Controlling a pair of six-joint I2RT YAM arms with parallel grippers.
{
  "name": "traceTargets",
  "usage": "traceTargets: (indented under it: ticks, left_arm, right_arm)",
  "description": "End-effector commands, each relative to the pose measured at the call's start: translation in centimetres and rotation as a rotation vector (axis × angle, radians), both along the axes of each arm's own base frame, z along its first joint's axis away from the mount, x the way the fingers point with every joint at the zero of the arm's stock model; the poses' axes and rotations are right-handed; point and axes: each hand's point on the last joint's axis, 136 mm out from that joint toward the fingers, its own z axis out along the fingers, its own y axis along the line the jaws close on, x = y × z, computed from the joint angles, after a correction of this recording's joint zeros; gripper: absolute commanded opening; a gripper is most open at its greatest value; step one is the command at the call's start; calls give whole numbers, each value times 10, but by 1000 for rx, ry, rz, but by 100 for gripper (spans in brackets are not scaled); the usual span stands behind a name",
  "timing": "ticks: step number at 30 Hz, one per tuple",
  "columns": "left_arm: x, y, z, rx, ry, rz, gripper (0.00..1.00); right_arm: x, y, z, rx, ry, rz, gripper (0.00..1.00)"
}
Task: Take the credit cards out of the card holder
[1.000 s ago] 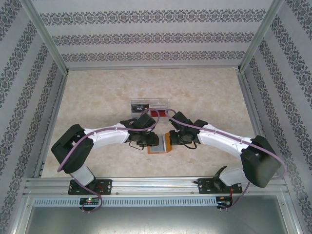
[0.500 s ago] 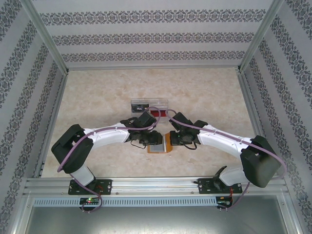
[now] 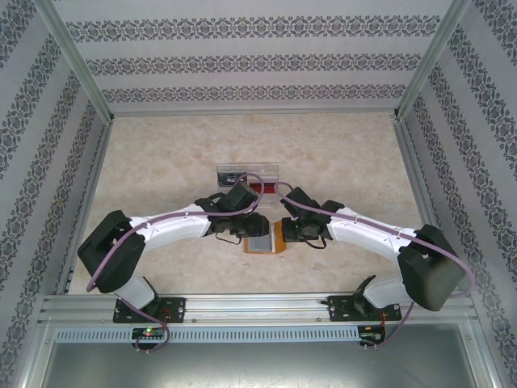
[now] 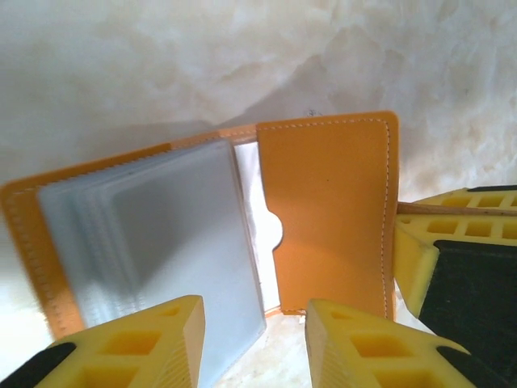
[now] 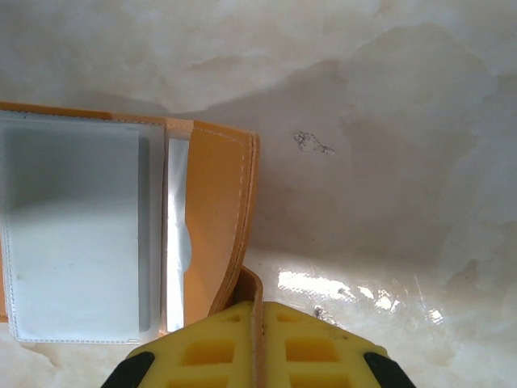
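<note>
**A:** Where is everything?

**B:** The small orange-tan leather folding card holder (image 3: 266,244) lies open on the pale marble-look table (image 5: 388,121), at 6 o'clock from the clear plastic compartment tray (image 3: 246,171). One red credit card (image 3: 258,187) sits at that tray's 6 o'clock edge.

**A:** And the arms?

**B:** The right gripper (image 5: 258,323) is clenched on the holder's 3 o'clock flap, with the leather pinched between its yellow pads. The left gripper (image 4: 257,323) is released and partly open at the holder's 6 o'clock edge. It straddles the grey-blue see-through sleeves (image 4: 161,234) and the orange slip pocket (image 4: 331,210).

**A:** Is anything left inside?

**B:** The sleeves are too cloudy to tell. A pale strip (image 4: 257,218) shows at the pocket's thumb notch, and I'd guess it is a card edge.

**A:** How should the pull go?

**B:** Use the right pinch as an anchor. Nudge the sleeves toward 9 o'clock, then narrow the left jaws onto the strip at the notch. Draw it toward 9 o'clock, low and flat, so the holder doesn't lift or fold.
</note>
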Motion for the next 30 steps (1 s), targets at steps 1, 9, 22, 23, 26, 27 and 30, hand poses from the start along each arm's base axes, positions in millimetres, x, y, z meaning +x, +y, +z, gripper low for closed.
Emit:
traceTargets:
  ticks: [1, 9, 22, 23, 26, 27, 30]
  left_arm:
    - [2, 26, 1, 97, -28, 44, 38]
    - [12, 56, 17, 91, -76, 106, 42]
    - [24, 34, 8, 87, -57, 20, 46]
    - [26, 32, 10, 89, -61, 16, 46]
    - [34, 33, 21, 116, -90, 12, 48]
    - [36, 34, 27, 122, -104, 9, 48]
    - [39, 32, 44, 124, -139, -15, 49]
  right_arm:
    - [-3, -5, -3, -24, -1, 27, 0]
    - [10, 17, 25, -146, -136, 286, 0]
    - [-7, 14, 36, -115, -143, 228, 52]
    - [-12, 14, 39, -91, -148, 220, 54]
    - [-23, 12, 51, -7, -173, 179, 64]
    - [-27, 13, 59, 37, -191, 170, 69]
    - [-32, 2, 77, 101, -254, 110, 76]
